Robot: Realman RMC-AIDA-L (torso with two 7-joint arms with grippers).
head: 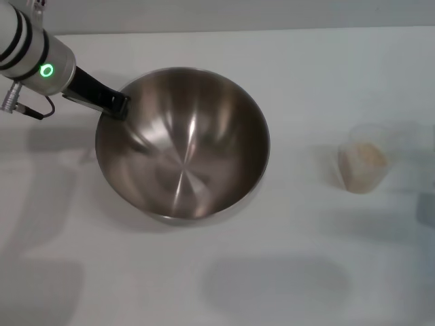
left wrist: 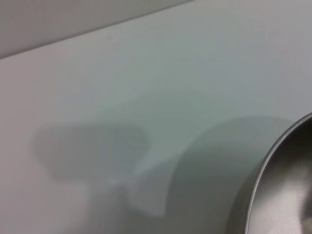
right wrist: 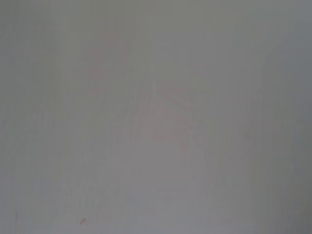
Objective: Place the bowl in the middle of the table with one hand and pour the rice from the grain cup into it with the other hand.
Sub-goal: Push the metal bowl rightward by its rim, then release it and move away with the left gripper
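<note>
The steel bowl (head: 183,146) stands left of the middle of the white table (head: 306,81). My left gripper (head: 117,106) reaches in from the far left and is shut on the bowl's far-left rim. Part of the bowl's rim also shows in the left wrist view (left wrist: 280,190). The bowl is empty inside. The grain cup (head: 365,168) stands upright on the right side of the table, well apart from the bowl, with rice (head: 368,155) in it. My right gripper is out of view, and the right wrist view shows only a plain pale surface.
The table's far edge (head: 272,30) runs along the top of the head view. Soft shadows (head: 272,285) lie on the table in front of the bowl.
</note>
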